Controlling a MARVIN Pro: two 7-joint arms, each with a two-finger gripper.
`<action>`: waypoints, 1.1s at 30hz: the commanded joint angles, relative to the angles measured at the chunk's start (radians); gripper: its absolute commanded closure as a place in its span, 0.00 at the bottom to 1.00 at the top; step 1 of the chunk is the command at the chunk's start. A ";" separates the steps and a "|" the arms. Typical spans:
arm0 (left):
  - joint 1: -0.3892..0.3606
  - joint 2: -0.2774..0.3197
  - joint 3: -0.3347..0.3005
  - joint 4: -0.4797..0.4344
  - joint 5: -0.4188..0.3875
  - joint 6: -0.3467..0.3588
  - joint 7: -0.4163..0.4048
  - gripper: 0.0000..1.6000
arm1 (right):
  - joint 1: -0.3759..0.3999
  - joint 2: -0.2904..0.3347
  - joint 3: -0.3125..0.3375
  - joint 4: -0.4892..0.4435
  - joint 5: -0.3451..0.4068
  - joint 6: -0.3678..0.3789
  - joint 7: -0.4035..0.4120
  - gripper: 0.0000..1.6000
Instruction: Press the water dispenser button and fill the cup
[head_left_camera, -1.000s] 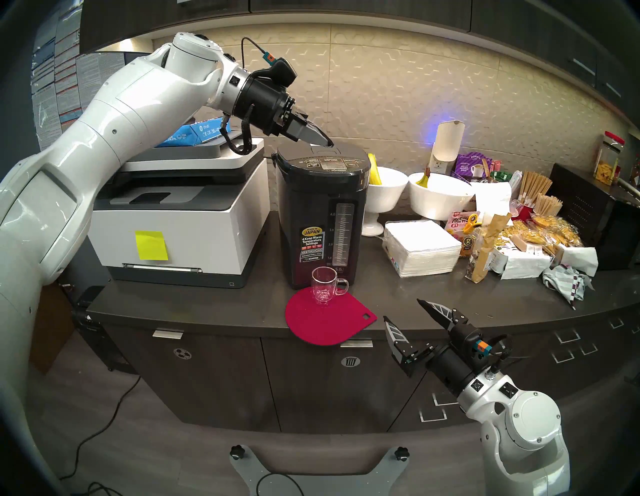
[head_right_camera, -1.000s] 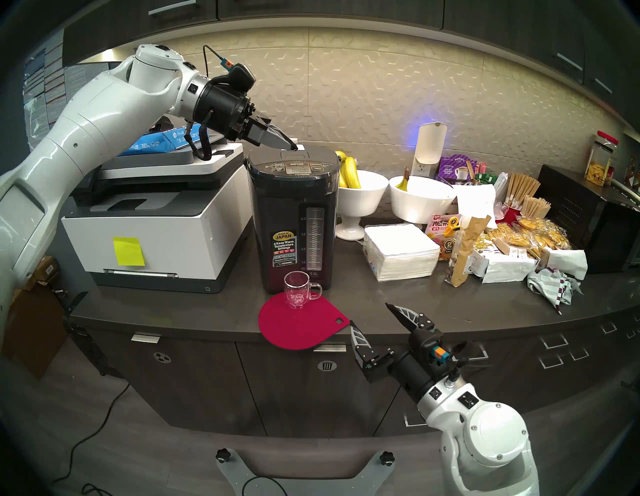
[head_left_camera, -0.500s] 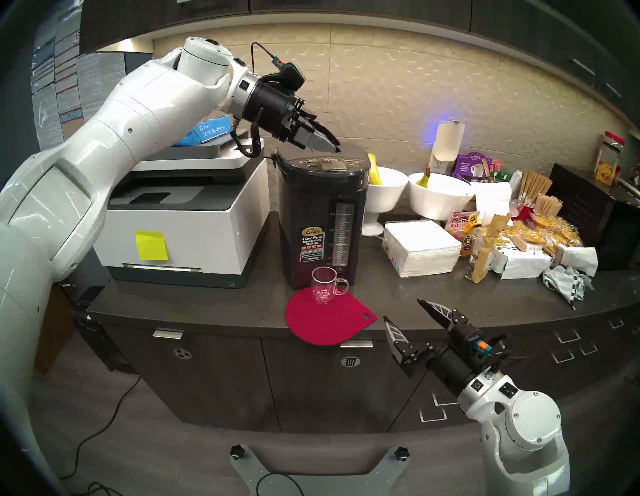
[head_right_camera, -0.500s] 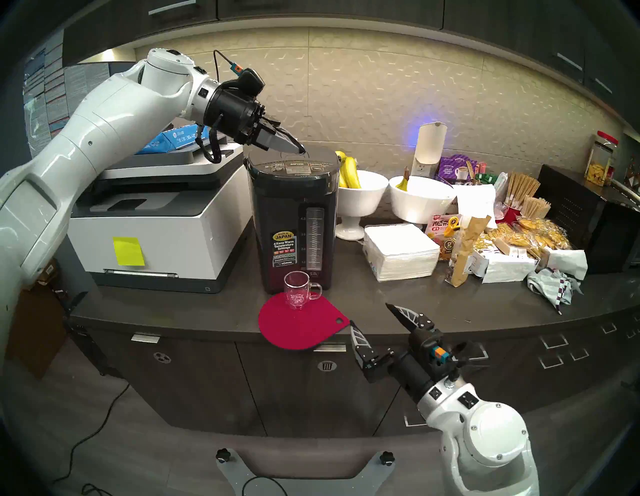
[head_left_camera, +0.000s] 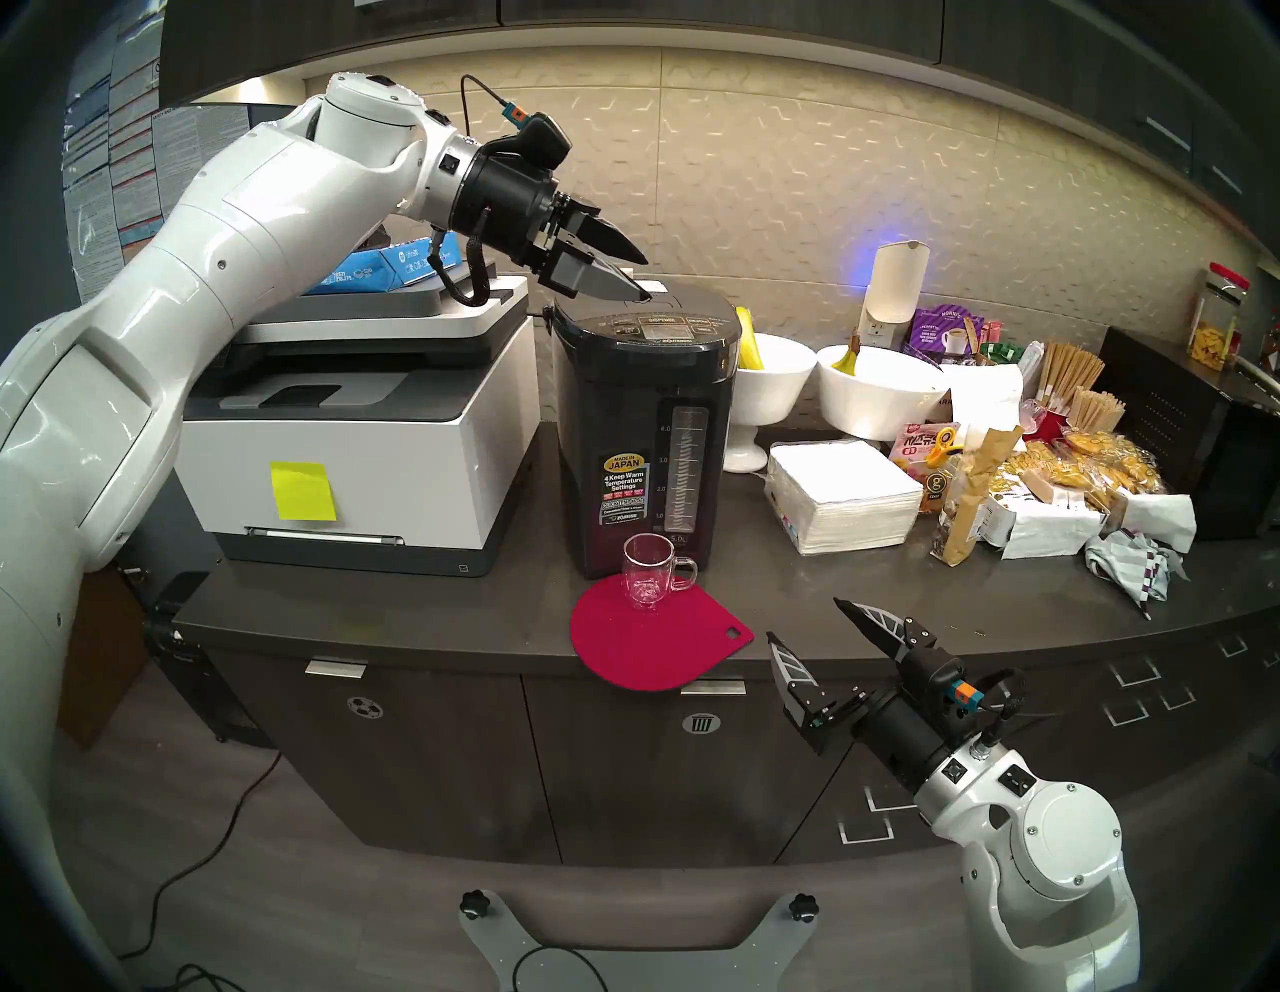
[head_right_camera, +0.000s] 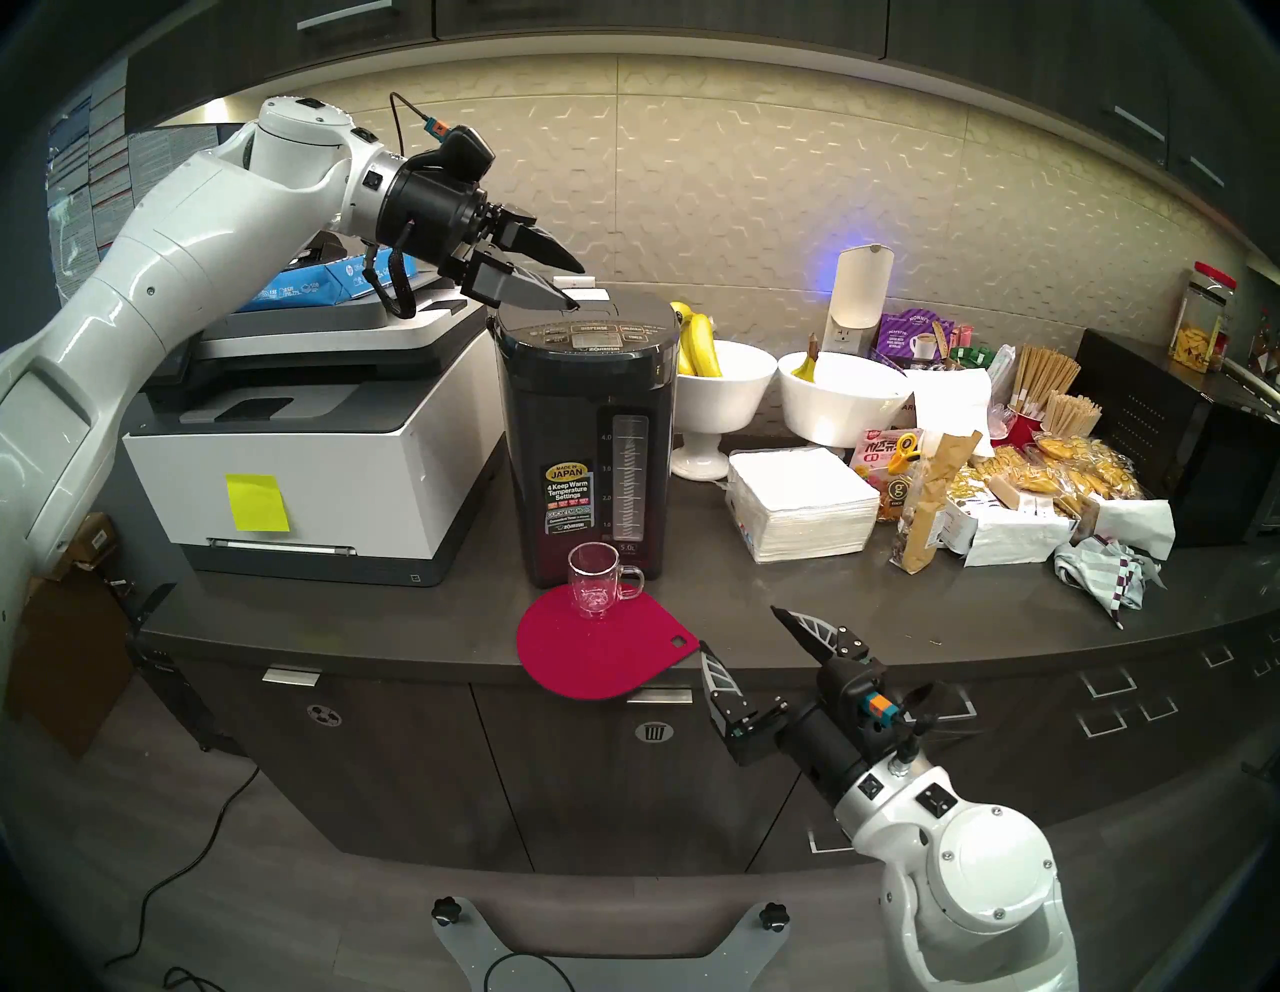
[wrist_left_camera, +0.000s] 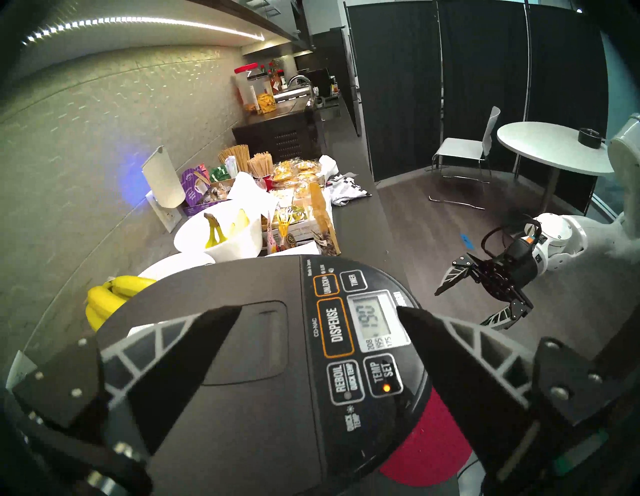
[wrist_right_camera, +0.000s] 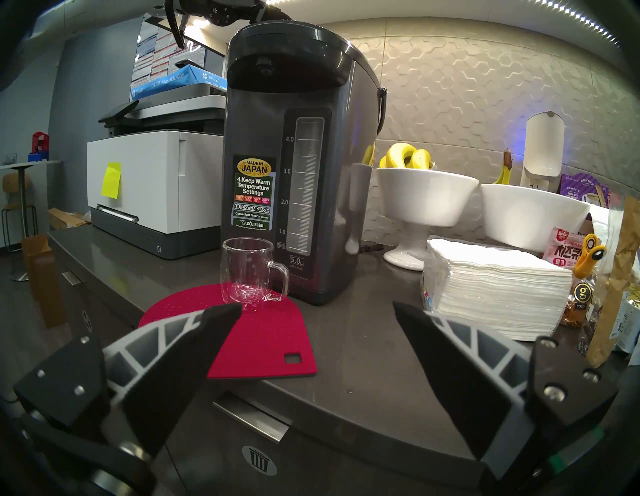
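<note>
Fingers of the left gripper (wrist_left_camera: 317, 313) spread apart over the water dispenser (head_left_camera: 641, 443) lid, DISPENSE button (wrist_left_camera: 337, 325) between them; right gripper (head_left_camera: 807, 620) open too, glass mug (head_left_camera: 647, 571) empty.

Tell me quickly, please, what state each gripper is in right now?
Left gripper: open, empty, over the water dispenser.
Right gripper: open, empty.
</note>
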 joint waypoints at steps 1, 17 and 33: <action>-0.031 -0.006 -0.004 0.016 0.010 -0.002 0.000 1.00 | 0.003 0.002 -0.002 -0.024 -0.002 -0.002 0.001 0.00; -0.028 -0.069 -0.012 0.080 0.000 -0.023 -0.005 1.00 | 0.003 0.001 -0.002 -0.024 -0.002 -0.003 0.001 0.00; -0.030 -0.076 -0.012 0.093 0.001 -0.029 -0.012 1.00 | 0.003 0.001 -0.002 -0.024 -0.003 -0.003 0.001 0.00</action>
